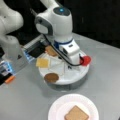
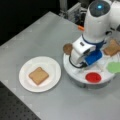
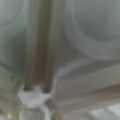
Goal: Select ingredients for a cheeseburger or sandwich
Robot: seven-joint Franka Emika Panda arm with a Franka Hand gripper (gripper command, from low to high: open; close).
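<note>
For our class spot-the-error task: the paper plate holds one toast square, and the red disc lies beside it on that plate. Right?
Not quite. The paper plate holds only the toast square; the red disc lies in the sectioned tray, as both front views show.

Readable text: you find none in either front view or in the wrist view.
Arm housing: you see a blue light on top, no letters or numbers.
Grey box at a front view's left: it carries a small dark triangular mark, too blurred for you to read.
White sectioned tray: no label you can make out.
Paper plate: plain, no print.
</note>
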